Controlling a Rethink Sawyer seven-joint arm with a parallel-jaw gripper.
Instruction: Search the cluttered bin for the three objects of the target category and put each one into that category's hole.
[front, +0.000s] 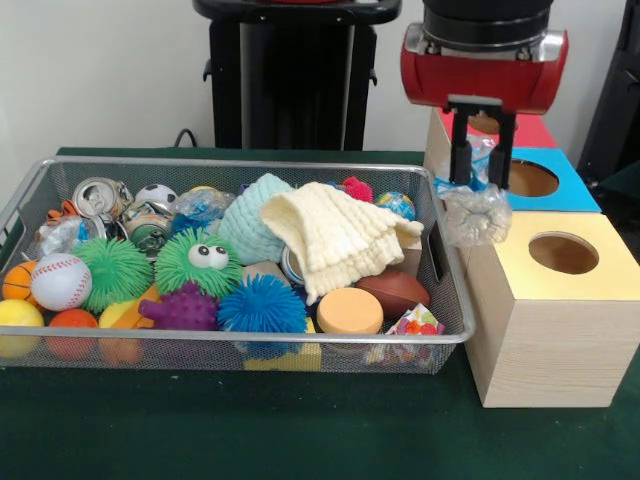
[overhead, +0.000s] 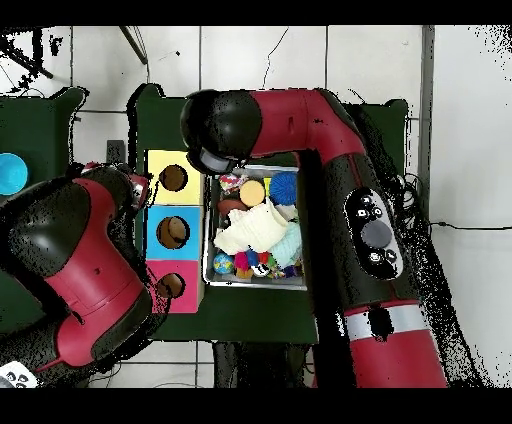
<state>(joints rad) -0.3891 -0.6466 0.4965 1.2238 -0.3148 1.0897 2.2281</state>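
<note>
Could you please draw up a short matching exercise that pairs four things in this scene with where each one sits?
Things:
1. baseball
2. cream cloth
3. crumpled clear plastic
4. yellow-topped box

Places:
A. draped over the pile in the middle of the bin
B. held in the pincer above the boxes
C. near the left end of the bin, beside a green spiky ball
D. outside the bin, nearest the camera in the row of boxes

Pairs: 1-C, 2-A, 3-B, 4-D
</note>
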